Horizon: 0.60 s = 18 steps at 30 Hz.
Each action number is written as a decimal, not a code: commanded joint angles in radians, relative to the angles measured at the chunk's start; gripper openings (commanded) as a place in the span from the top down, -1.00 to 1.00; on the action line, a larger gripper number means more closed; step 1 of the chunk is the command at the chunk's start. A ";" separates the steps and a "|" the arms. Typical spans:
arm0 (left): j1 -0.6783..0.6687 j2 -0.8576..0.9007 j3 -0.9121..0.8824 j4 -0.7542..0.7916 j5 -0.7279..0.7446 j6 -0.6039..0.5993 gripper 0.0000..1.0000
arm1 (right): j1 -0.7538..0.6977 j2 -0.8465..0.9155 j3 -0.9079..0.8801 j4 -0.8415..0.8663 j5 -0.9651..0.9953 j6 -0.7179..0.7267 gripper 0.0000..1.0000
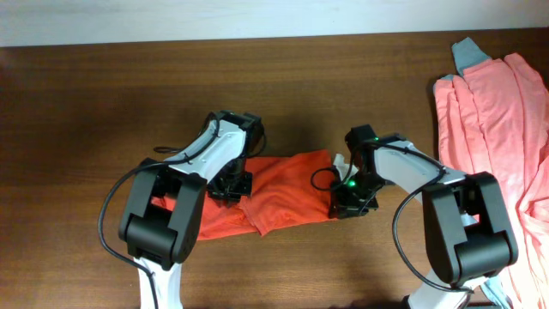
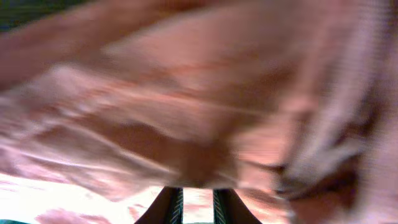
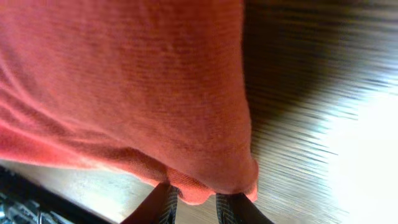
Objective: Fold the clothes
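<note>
An orange-red garment (image 1: 292,193) lies partly folded across the middle of the wooden table (image 1: 283,77). My left gripper (image 1: 230,187) is down on its left half; in the left wrist view its fingers (image 2: 198,194) sit close together with blurred red cloth (image 2: 186,93) between and over them. My right gripper (image 1: 350,204) is at the garment's right edge; in the right wrist view its fingers (image 3: 196,199) pinch the hem of the cloth (image 3: 124,81), lifted a little off the wood.
A pile of salmon-pink clothes (image 1: 497,112) with a grey collar (image 1: 467,53) lies at the table's right end. A small white part of my right gripper shows at the garment's right edge. Bare wood lies behind and in front of the garment.
</note>
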 commanded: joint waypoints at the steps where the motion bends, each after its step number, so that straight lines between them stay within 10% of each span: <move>1: 0.018 -0.019 0.032 -0.007 -0.019 0.018 0.66 | -0.071 0.051 -0.034 0.011 0.305 0.033 0.45; 18: 0.238 -0.227 0.068 -0.129 0.052 0.017 0.13 | -0.110 -0.253 0.212 -0.199 0.318 -0.033 0.19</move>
